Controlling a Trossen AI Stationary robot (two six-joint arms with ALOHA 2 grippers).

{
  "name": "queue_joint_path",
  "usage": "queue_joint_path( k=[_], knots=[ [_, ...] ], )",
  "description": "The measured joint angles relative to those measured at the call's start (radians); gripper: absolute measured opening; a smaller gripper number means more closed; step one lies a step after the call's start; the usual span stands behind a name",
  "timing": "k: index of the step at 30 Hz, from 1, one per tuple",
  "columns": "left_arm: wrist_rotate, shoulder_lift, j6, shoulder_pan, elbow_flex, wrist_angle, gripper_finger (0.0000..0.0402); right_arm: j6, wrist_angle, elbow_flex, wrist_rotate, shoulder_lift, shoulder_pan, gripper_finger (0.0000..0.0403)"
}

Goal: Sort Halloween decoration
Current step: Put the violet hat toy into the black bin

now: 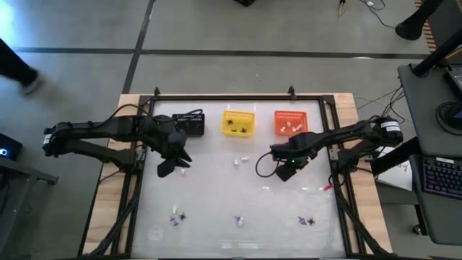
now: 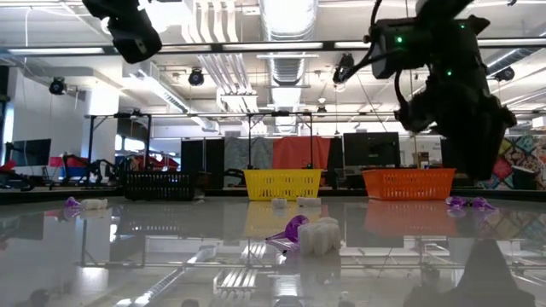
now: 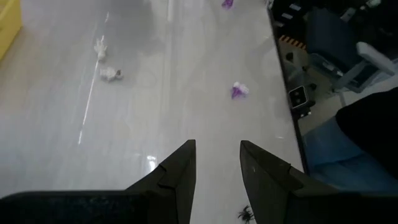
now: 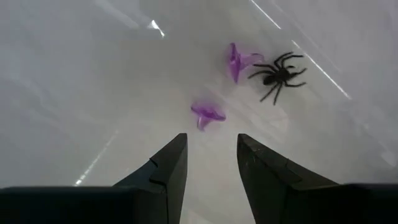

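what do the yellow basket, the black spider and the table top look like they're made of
Yellow basket: likely moulded plastic, with slatted lattice walls and a uniform bright colour.
Black spider: probably thin plastic or rubber, with fine dark legs; can't tell which.
Table top: smooth glossy white sheet that mirrors the baskets and ceiling lights.

Tiny trinkets scattered loose on the white table. Two white ones lie just in front of the yellow basket. Purple pieces plus a black spider sit well in front of it, near the table's front edge, others alongside.
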Motion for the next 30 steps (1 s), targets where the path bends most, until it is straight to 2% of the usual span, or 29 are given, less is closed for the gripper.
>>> queue_joint_path(
  k=[12, 30],
  knots=[
    [-0.018, 0.002, 0.026, 0.0, 0.0, -0.048, 0.0107, 0.003, 0.129, -0.07, 0.027, 0.0, 0.0, 0.013],
    [-0.018, 0.003, 0.029, 0.0, 0.0, -0.06, 0.0107, 0.037, 0.167, -0.097, 0.026, 0.0, 0.0, 0.013]
  ],
)
